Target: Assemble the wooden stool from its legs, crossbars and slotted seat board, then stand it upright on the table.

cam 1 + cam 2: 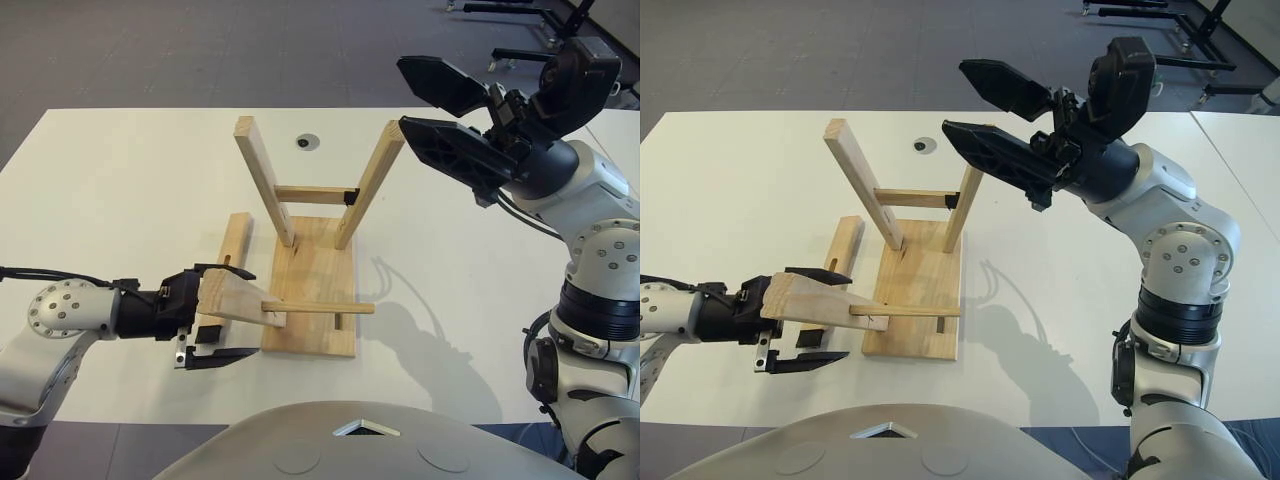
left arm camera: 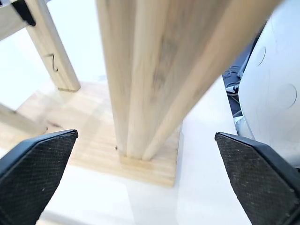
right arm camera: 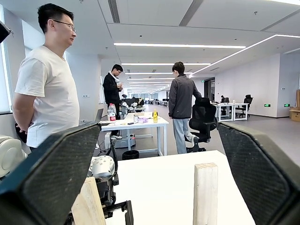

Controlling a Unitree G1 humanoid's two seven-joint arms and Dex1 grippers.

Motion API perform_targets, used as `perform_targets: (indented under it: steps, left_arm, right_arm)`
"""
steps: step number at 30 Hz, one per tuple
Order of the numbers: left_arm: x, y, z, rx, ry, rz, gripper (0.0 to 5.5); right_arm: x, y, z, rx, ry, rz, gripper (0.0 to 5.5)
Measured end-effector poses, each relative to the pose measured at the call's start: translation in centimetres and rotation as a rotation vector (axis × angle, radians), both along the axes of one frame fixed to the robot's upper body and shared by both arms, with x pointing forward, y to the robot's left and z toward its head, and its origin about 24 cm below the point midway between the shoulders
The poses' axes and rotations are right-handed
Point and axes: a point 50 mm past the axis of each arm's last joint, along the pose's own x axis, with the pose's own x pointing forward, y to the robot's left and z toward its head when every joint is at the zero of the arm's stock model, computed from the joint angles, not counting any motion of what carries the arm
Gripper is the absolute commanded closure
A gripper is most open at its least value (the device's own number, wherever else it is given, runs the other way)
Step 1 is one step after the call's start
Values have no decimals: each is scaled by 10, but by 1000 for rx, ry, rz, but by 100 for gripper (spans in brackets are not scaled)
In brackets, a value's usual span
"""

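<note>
The slotted seat board (image 1: 312, 300) lies flat on the white table (image 1: 120, 190). Two legs (image 1: 262, 180) (image 1: 372, 185) stand in it, tilted apart and joined by a crossbar (image 1: 312, 195). My left gripper (image 1: 255, 313) is open at the board's near-left corner. A third leg (image 1: 235, 295) lies between its fingers (image 2: 33, 173) without touching the pads, and its far end meets the board (image 2: 93, 154). That leg's thin crossbar (image 1: 330, 308) juts out over the board. My right gripper (image 1: 402, 92) hangs open in the air beside the top of the right standing leg (image 3: 205, 192).
A fourth leg (image 1: 233, 240) lies on the table along the board's left side. A small round hole (image 1: 307, 142) sits in the table behind the stool. Bare table extends to the left and right of the board.
</note>
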Motion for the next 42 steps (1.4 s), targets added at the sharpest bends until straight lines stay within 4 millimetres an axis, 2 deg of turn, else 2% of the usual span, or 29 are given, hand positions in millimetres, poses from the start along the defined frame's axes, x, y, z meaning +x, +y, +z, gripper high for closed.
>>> perform_targets:
  steps: [2,4,6,9,13,16,19,23,30,34,38,42]
  left_arm:
    - [1,5,0,29,-12,48,12]
    - [7,17,-8,107,-55,192,12]
    - [12,19,-15,133,-93,327,12]
    - [14,6,-27,115,-96,532,12]
    - [14,-5,-44,94,2,783,12]
    - [17,4,-57,342,12,1001,12]
    - [20,6,-59,355,62,1150,12]
    - [19,-4,-62,298,159,1175,12]
    - [12,2,-72,116,314,1258,116]
    - [10,6,-75,134,290,1230,185]
    - [8,5,-77,253,181,1082,242]
    - [9,2,-78,287,114,986,314]
  right_arm:
    - [0,0,0,0,2,-2,94]
    - [-1,-1,-3,-2,11,-7,94]
    - [-2,0,-5,-4,17,-13,94]
    - [-6,1,-6,-10,16,-19,94]
    - [-11,2,-10,-16,31,-30,94]
    - [-13,4,-12,-21,41,-41,94]
    - [-17,5,-14,-30,48,-46,94]
    - [-20,7,-15,-35,49,-55,94]
    - [-22,7,-16,-22,50,-66,94]
    - [-22,7,-16,-16,46,-66,94]
    - [-20,6,-14,-3,40,-78,94]
    - [-19,6,-14,-1,40,-83,94]
